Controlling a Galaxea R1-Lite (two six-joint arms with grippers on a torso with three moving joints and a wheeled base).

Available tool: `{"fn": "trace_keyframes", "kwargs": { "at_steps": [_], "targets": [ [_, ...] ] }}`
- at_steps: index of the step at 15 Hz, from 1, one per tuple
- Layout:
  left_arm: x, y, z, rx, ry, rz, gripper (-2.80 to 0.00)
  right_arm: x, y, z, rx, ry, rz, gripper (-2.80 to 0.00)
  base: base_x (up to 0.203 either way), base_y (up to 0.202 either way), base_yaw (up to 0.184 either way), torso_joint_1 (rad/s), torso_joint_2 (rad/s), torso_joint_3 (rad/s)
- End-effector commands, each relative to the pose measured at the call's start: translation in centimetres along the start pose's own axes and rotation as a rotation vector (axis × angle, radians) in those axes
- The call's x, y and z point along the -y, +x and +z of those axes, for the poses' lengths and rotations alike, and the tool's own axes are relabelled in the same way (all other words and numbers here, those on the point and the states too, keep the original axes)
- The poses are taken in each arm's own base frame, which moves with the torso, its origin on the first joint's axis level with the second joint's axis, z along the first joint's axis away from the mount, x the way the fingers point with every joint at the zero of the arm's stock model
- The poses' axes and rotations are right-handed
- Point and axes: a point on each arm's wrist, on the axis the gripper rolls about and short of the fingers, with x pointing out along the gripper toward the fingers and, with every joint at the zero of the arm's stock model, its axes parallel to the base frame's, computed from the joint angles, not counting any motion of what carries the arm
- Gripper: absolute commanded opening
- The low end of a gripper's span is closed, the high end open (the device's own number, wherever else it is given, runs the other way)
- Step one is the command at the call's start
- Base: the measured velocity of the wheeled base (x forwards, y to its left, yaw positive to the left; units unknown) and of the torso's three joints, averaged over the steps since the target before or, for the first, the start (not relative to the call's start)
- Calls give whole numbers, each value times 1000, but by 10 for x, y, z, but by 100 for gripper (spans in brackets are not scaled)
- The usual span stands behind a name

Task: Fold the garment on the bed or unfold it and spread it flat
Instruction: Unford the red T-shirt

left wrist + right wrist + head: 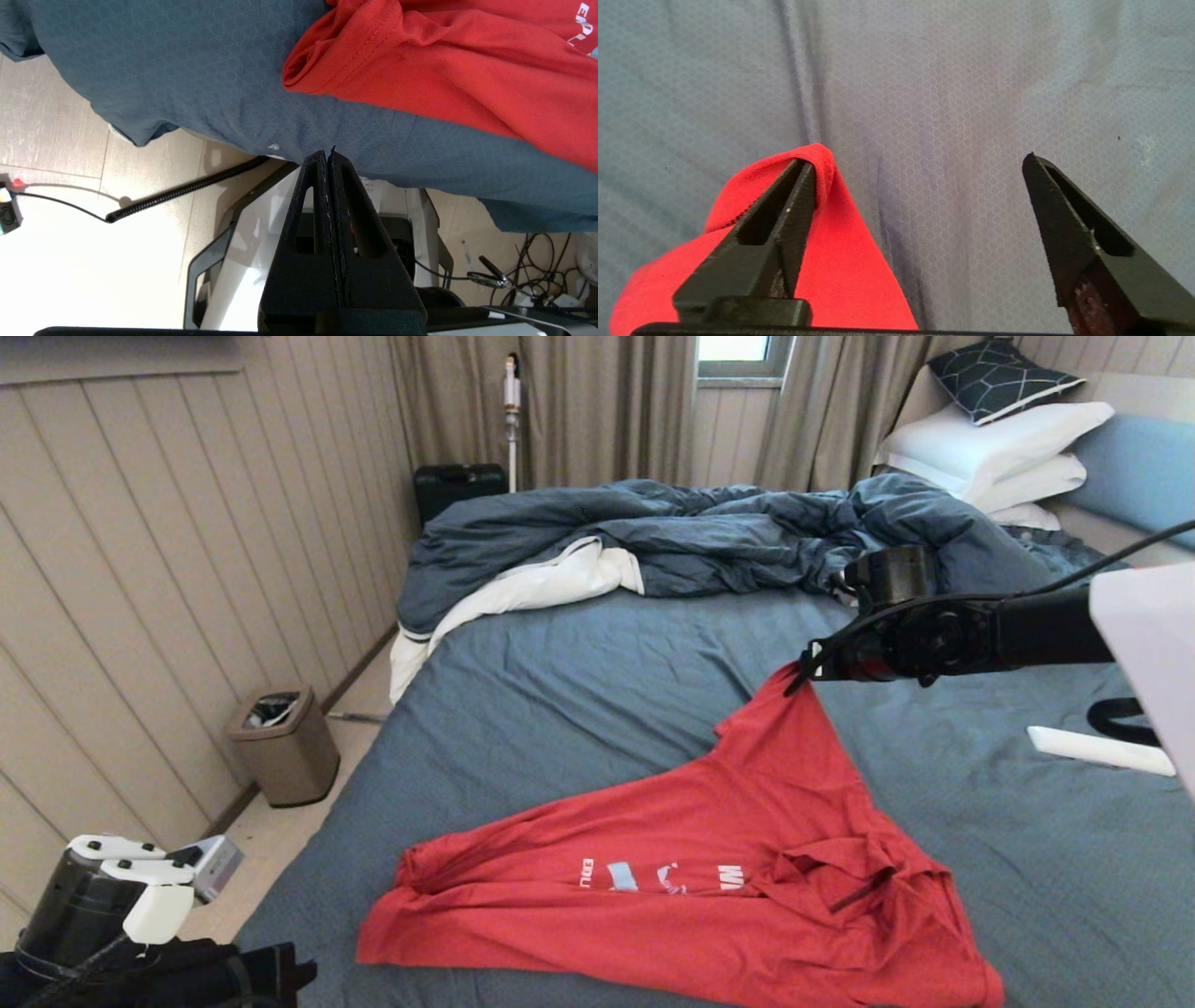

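The garment (709,859), a red T-shirt with white lettering, lies rumpled on the near part of the bed (579,681), one corner pulled up to a peak at my right gripper (801,674). In the right wrist view that gripper (920,159) is open wide above the sheet. The garment's red corner (840,261) hangs draped over one fingertip (803,186), and the other finger is bare. My left gripper (328,156) is shut and empty, parked off the bed's near left corner, with the shirt's red bottom hem beyond it.
A rumpled dark blue duvet (709,537) fills the far half of the bed, with white pillows (990,448) and a dark cushion (999,378) at the far right. A white flat object (1097,749) lies on the sheet at right. A brown bin (285,742) stands on the floor at left.
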Motion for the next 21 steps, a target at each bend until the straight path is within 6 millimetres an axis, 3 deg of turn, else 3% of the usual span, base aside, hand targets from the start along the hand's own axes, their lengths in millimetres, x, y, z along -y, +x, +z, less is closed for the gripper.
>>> {"fn": "trace_keyframes", "kwargs": {
  "at_steps": [1, 5, 11, 17, 19, 21],
  "targets": [
    [0, 0, 0, 2, -5, -1, -280, 4, 1, 1, 2, 5, -11, 0, 0, 0, 0, 0, 0, 0],
    [0, 0, -1, 0, 0, -4, -280, 18, 7, 4, 36, 34, -41, 0, 0, 0, 0, 0, 0, 0],
    [1, 1, -3, 30, 7, -26, -280, 13, 19, -2, 49, 35, -38, 0, 0, 0, 0, 0, 0, 0],
    [1, 0, -2, 32, 7, -27, -280, 19, 16, 1, 57, 40, -46, 0, 0, 0, 0, 0, 0, 0],
    [1, 0, -2, 32, 7, -27, -280, 15, 15, 1, 55, 68, -21, 0, 0, 0, 0, 0, 0, 0],
    [1, 1, -3, 31, 7, -26, -280, 7, 13, 0, 30, 154, 112, 0, 0, 0, 0, 0, 0, 0]
  ]
}}
